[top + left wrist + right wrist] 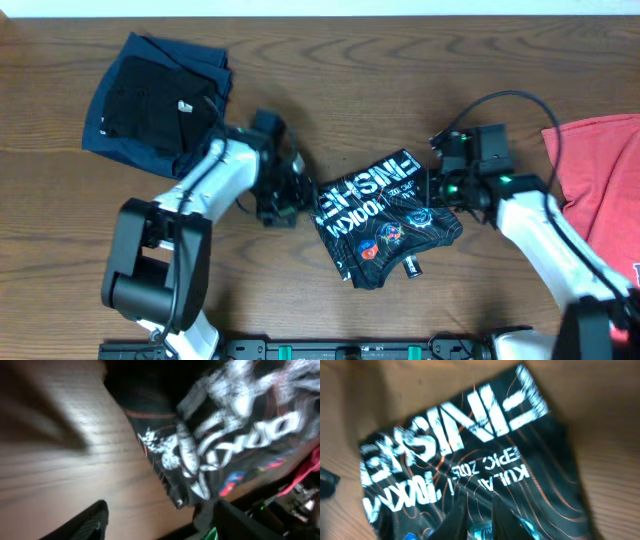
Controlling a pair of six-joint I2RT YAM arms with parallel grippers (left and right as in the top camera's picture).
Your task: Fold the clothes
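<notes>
Evidently fold well along: jersey (385,215) lies compact, lettering up, mid-table, slightly askew. Arms flank it, probably to work both edges at once. At its 9 o'clock edge, left gripper (290,200), jaws apart, cloth corner just ahead of fingers, nothing pinched. At 2 o'clock edge, right gripper (447,188) low over cloth; blur hides jaws, cannot tell if gripping. Folded navy garments (155,105) parked at 10 o'clock, likely done pile. Red T-shirt (600,190) at 3 o'clock, partly out of frame, probably waiting. Table (330,60): brown wood grain, matte. Room beyond unseen.
</notes>
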